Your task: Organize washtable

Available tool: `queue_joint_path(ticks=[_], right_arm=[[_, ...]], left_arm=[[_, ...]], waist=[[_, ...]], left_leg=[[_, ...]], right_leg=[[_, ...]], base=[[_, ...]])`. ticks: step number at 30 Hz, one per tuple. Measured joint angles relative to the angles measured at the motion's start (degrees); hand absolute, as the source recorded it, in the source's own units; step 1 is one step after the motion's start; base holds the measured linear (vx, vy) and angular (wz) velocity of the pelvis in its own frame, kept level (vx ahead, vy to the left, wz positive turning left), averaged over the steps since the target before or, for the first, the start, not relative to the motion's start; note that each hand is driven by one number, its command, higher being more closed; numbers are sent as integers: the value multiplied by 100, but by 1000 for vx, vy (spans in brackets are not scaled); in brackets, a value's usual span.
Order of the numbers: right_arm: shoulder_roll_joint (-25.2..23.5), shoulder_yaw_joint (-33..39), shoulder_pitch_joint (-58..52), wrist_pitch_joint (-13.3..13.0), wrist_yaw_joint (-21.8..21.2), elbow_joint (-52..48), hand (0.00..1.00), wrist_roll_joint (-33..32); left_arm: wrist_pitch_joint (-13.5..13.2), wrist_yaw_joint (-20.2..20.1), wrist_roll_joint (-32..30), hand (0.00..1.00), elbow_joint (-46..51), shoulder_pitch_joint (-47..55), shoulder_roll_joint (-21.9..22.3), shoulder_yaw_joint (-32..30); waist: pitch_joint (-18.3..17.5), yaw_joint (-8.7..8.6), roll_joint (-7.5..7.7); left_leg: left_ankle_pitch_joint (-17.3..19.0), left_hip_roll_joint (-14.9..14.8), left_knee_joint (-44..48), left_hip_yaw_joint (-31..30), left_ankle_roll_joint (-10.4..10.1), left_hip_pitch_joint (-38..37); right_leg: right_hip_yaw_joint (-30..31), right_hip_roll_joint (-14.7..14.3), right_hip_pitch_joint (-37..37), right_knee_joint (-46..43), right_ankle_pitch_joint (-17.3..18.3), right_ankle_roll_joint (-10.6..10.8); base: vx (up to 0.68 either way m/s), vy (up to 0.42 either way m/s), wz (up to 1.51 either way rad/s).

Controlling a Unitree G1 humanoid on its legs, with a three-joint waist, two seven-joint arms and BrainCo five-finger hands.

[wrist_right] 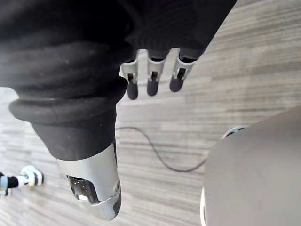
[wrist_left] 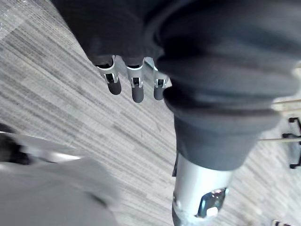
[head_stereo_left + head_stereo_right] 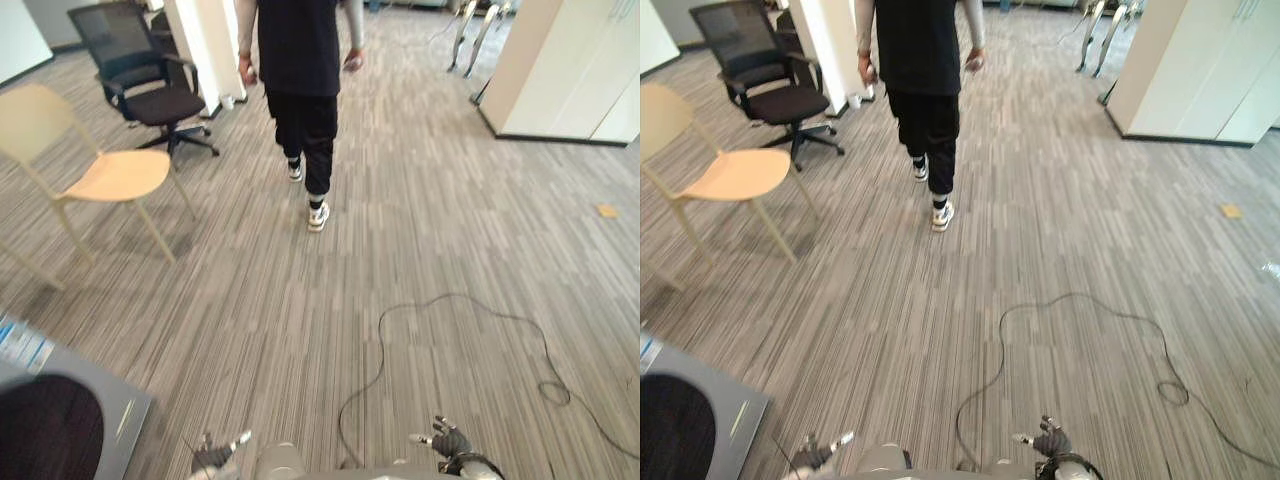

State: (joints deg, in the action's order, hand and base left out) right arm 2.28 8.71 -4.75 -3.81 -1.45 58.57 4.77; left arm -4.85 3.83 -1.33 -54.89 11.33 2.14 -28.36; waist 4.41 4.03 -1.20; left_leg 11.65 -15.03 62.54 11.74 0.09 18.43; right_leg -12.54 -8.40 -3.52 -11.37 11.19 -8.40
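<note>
Left robot hand (image 3: 214,457) and right robot hand (image 3: 450,440) low at the near edge, both with fingers loosely spread and holding nothing, grey machine (image 3: 118,402) corner at near left, person (image 3: 300,70) far ahead, back turned, beige chair (image 3: 110,175) at left, striped floor (image 3: 450,230)

Open carpet (image 3: 420,250) lies ahead of the left hand (image 3: 212,458) and right hand (image 3: 450,440). A person (image 3: 300,60) stands mid-floor; a pale chair (image 3: 110,175) and grey machine (image 3: 120,400) crowd the left.

Silver, dark-tipped fingers (image 2: 137,89) protrude from dark ribbed wrist covers (image 1: 70,70).
</note>
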Motion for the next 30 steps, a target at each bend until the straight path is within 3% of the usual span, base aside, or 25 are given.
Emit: queue_joint_path(ticks=[1,3,4,5,6,8,9,10,12,13,14,15,18,19,20,22,23,25,26,27,28,29,30], right_arm=[[-22,-34,32,20,1,37,0,1],[-22,-82,205,28,3,90,0,14],[-28,-84,337,-3,4,127,0,21],[-46,-130,367,-30,5,211,0,24],[-49,-208,362,-34,5,211,0,24],[-91,-281,318,-105,-2,280,0,33],[-103,-263,283,-113,-2,397,0,37],[-100,-231,221,-114,-3,507,0,38],[-73,-199,161,-122,-15,633,0,31],[-27,-135,98,-142,-17,626,0,-3],[-9,-29,91,-197,-50,632,0,-37],[-8,-24,90,-231,-98,629,0,-40],[-37,-20,103,-280,-170,538,0,-83],[-41,-4,133,-326,-229,514,0,-136],[-41,-13,165,-343,-238,514,0,-154],[-73,-10,167,-343,-231,516,0,-198],[-76,-9,167,-339,-225,517,0,-195],[-84,-8,155,-333,-222,500,0,-195],[-89,-21,143,-306,-224,498,0,-176],[-97,-50,124,-254,-227,480,0,-171],[41,-201,109,-229,-240,344,0,-112],[82,-328,90,-204,-232,257,0,-62],[95,-362,62,-191,-225,234,0,-60]], left_arm=[[8,0,19,0,-19,67,-8,37],[11,-3,17,0,-126,92,-80,144],[12,2,17,0,-199,89,-105,171],[21,1,15,0,-308,118,-122,184],[29,2,16,0,-336,140,-110,182],[34,7,14,0,-440,86,-202,192],[-5,9,18,0,-518,82,-275,196],[14,17,25,0,-645,77,-364,231],[110,18,25,0,-812,112,-484,287],[170,11,17,0,-821,126,-497,321],[180,-4,6,0,-833,122,-575,412],[177,-9,1,0,-859,102,-572,406],[148,-14,-8,0,-864,19,-614,310],[135,-11,-54,0,-860,-30,-592,295],[118,-10,-59,0,-860,-40,-575,296],[115,-6,-65,0,-828,-31,-563,221],[116,-6,-68,0,-806,18,-533,118],[117,-5,-104,0,-734,205,-460,-94],[113,-7,-110,0,-645,236,-396,-232],[98,-5,-112,0,-580,226,-327,-399],[104,6,-105,0,-521,272,-145,-631],[132,7,-97,0,-522,381,4,-755],[144,11,-83,0,-515,422,52,-777]], waist=[[2,31,60],[6,35,89],[9,50,89],[-34,213,144],[-73,258,144],[-290,217,220],[-300,129,300],[-279,92,403],[-260,-16,469],[-232,-32,433],[-160,-11,354],[-159,-29,354],[-165,-203,410],[-168,-304,415],[-163,-344,424],[-151,-332,519],[-151,-332,521],[-166,-345,520],[-170,-332,524],[-204,-320,527],[-216,-300,243],[-253,-226,133],[-235,-145,87]], left_leg=[[129,136,-737,93,20,316],[50,539,-2436,173,-27,543],[-263,797,-3706,182,-143,590],[-1063,998,-4035,215,121,508],[-1228,1067,-4058,226,316,466],[-781,1299,-3747,214,727,488],[-448,1446,-3494,208,879,407],[-115,1608,-3380,206,963,142],[171,1786,-3423,195,1076,-445],[283,1871,-3705,169,1030,-986],[316,1937,-4186,152,973,-1644],[315,1943,-4484,147,959,-2050],[402,1945,-4894,-53,827,-2631],[454,1919,-5017,-165,783,-2741],[499,1905,-5080,-248,736,-2793],[634,1921,-5314,-413,528,-3135],[690,1909,-5349,-466,427,-3264],[888,1821,-5048,-793,71,-3532],[908,1780,-4586,-931,35,-3425],[893,1753,-3637,-960,11,-3026],[564,1422,-2071,-841,-34,-2297],[-469,1064,-835,-500,60,-1793],[-798,889,-414,-428,115,-1611]], right_leg=[[122,58,-389,271,74,132],[209,234,-841,560,198,313],[347,368,-1080,680,307,388],[611,544,-1261,730,404,483],[685,591,-1278,705,405,485],[863,880,-903,-213,466,641],[1028,979,-634,-1195,490,822],[1298,1083,-247,-2459,216,1235],[1572,1150,332,-4342,-304,1803],[1368,1314,655,-5103,-213,1538],[1099,1451,873,-5278,15,1157],[981,1452,1019,-5109,208,1021],[576,1412,1549,-4022,583,912],[488,1329,1829,-3049,558,926],[486,1251,2005,-2200,391,987],[482,1111,2168,-198,-609,1013],[479,1079,2170,-1,-757,975],[443,998,2121,-137,-1236,681],[397,1006,2053,-314,-1573,443],[305,1007,2015,-475,-1695,437],[123,802,1874,-502,-1496,436],[274,614,1581,-293,-1373,432],[417,555,1424,-183,-1339,426]], base=[[822,177,-30],[703,208,-19],[724,262,-57],[735,281,-64],[755,288,-40],[688,258,25],[739,277,45],[713,261,37],[684,219,12],[757,236,-12],[484,156,-22],[443,152,-17],[279,84,22],[362,66,41],[459,63,43],[472,13,39],[500,-44,46],[568,-102,68],[610,-167,79],[605,-173,56],[733,-172,-4],[601,-54,-52],[598,38,-81]])
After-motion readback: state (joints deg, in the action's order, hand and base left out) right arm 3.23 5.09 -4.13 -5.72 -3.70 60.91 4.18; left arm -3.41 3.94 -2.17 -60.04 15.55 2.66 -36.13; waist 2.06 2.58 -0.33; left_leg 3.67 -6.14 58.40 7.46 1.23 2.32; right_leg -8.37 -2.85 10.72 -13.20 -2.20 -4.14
